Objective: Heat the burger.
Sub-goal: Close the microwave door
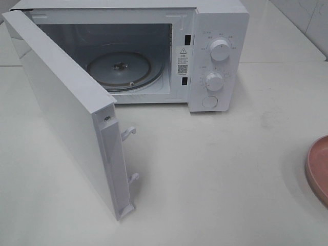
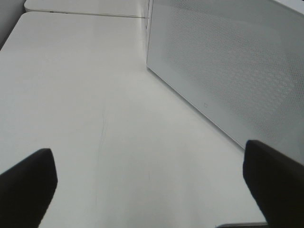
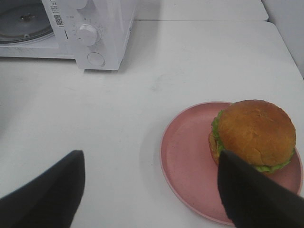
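From the high camera, a white boxy microwave oven stands on the pale white tabletop with its flat white door swung wide open, showing the round glass turntable inside. Two white round dials sit one above the other on its control panel. The edge of a round pink plate shows at the right border; neither arm appears in this view.

In the left wrist view, the left gripper hangs over bare tabletop with its two black fingers spread wide and nothing between them. The open door's dotted outer face rises ahead of it, nearer one finger.

In the right wrist view, the right gripper has its black fingers spread wide, holding nothing. The burger, with its golden-brown domed bun and green lettuce, sits on the pink plate just ahead of one fingertip, toward the plate's far side. The microwave's front stands well beyond the other finger.
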### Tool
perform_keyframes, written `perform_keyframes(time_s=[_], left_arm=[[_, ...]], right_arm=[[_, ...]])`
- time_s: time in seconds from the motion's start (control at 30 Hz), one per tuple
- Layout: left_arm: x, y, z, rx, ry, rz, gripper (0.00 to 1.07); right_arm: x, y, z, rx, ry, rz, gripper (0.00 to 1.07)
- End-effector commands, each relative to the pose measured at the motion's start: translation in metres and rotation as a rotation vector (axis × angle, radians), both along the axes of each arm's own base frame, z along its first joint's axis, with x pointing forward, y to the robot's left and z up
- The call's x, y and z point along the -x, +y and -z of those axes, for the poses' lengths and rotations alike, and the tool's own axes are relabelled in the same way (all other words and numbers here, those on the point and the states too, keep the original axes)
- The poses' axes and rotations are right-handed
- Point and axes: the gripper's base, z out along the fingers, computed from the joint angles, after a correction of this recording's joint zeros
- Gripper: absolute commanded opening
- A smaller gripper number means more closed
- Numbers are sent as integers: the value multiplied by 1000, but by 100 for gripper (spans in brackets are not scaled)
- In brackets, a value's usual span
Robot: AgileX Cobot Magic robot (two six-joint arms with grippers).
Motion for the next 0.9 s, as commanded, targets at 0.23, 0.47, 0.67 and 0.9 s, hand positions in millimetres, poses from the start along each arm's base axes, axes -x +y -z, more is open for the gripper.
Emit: perform_keyframes(time_s=[0.23,0.47,0.67,0.9], left_arm=[[0,-1,1,6,-8,4,100],[0,-1,1,13,-7,1,100],[0,-1,1,13,-7,2,100],[1,0,-7,9,-57,-5,95]], right_arm=[[4,0,1,10,-29,-3,76],[4,0,1,10,-29,-3,76],[4,0,1,10,-29,-3,76],[4,0,1,10,-29,-3,76]])
